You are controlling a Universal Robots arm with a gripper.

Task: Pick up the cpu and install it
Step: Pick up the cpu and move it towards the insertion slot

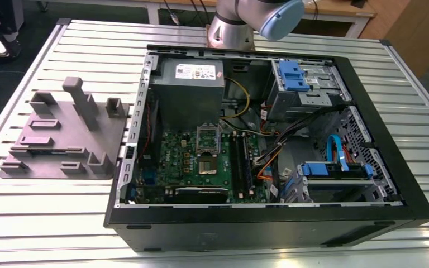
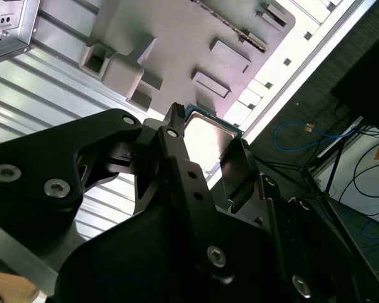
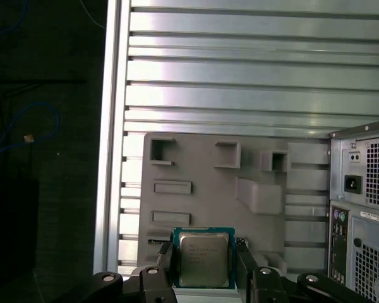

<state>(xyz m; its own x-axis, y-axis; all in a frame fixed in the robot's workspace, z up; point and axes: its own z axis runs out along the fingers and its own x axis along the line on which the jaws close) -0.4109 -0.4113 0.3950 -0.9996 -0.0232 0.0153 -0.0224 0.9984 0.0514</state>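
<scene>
The gripper (image 3: 204,270) grips the cpu (image 3: 204,257) between narrow fingers (image 3: 166,264) that press on two opposite sides of the chip. The cpu shows against the near part of a grey tray (image 3: 208,180). On one side of the tray the table (image 3: 240,69) ends at a metal edge, with dark floor (image 3: 44,189) and blue cables beyond. On the other side the computer case (image 3: 361,189) stands just beside the tray. Bare slats lie past the tray's far side.

In the exterior view the case lies open. The motherboard (image 1: 188,162) and its socket (image 1: 207,164) sit deep between the walls, with the power supply (image 1: 192,73), drive cages (image 1: 304,84) and loose wires (image 1: 270,159) close around them.
</scene>
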